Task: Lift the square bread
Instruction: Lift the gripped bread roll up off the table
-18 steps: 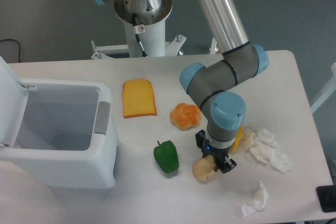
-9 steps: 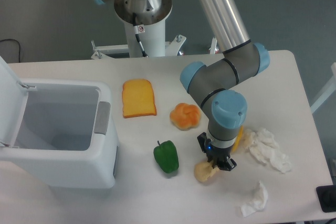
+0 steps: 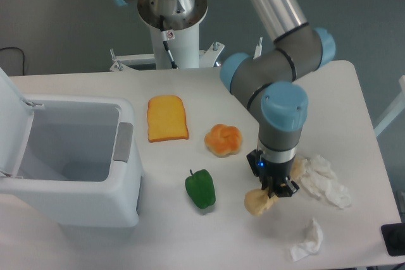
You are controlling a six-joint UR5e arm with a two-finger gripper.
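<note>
Gripper clamped on the square bread, fingers pinching its upper right edge; bread hanging below and left of the fingertips. Compared with half a second ago: wrist raised and swung slightly right, arm elbow higher in frame, bread carried along with it. Bread looks clear of the table now, though no obvious gap or shadow to confirm; best read as a lift just begun. Grasp off-centre, near one end, so some risk of the soft block sagging or slipping if the rise goes fast.

Just right of the wrist: sliver of a tan, bread-like lump, mostly hidden behind the gripper body. Beyond that, crumpled white tissue, and a second smaller wad near the front edge. Left of the bread, green pepper, well apart. Round orange bun behind, orange toast slice further back left. White bin with open lid at far left.

Judgement: pick essentially achieved; remaining need only a clean vertical clearance without brushing pepper or tissue.
</note>
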